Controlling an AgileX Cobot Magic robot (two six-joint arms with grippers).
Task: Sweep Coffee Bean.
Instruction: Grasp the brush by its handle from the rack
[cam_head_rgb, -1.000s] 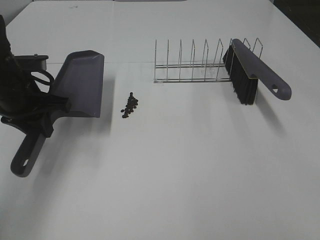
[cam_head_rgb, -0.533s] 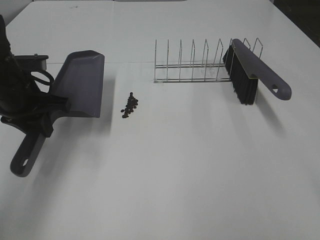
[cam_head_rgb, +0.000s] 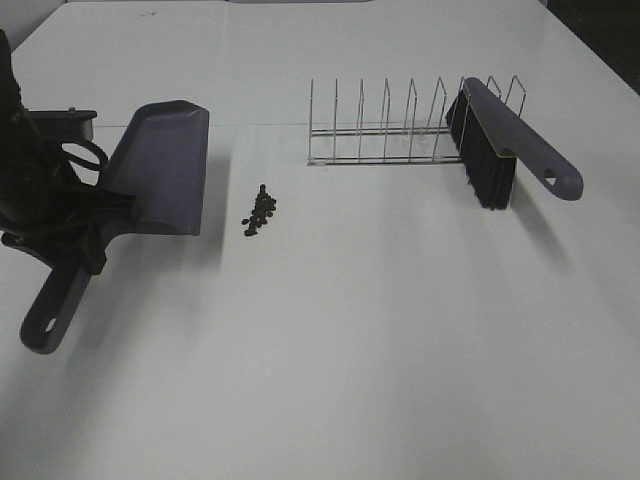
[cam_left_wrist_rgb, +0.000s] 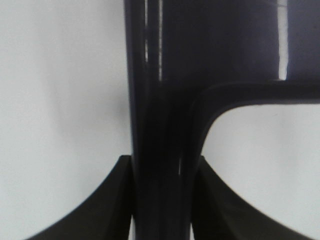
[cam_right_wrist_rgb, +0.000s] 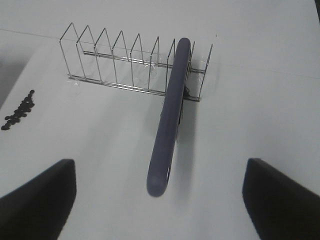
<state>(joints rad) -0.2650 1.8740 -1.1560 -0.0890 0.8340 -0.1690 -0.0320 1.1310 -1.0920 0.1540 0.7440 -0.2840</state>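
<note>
- On the left side of the table (cam_head_rgb: 400, 350), the left gripper (cam_head_rgb: 95, 225) is clamped on the handle of the dustpan (cam_head_rgb: 165, 170). The left wrist view shows both fingers (cam_left_wrist_rgb: 112, 200) pressed against the handle's sides.
- Across the last second the high view shows no shift: dustpan, coffee bean and brush sit exactly where they were. As a judgement, the pan side is ready and the task now waits on the brush being fetched.
- The coffee bean (cam_head_rgb: 261, 211) lies in a small loose cluster on the bare table, just right of the dustpan's open lip and well apart from the brush.
- The brush (cam_head_rgb: 510, 140) leans in the right end of the wire rack (cam_head_rgb: 385, 130), far right, with its handle pointing nearward.
- The right gripper (cam_right_wrist_rgb: 161, 210) has its fingers spread wide and holds nothing; the brush handle lies ahead of it, between the two fingers' lines but untouched.
- The right arm is outside the high view, its gripper high above the table.
- Whether the dustpan's lip touches the table cannot be made out.
- The left wrist view is too close to show any beans.
</note>
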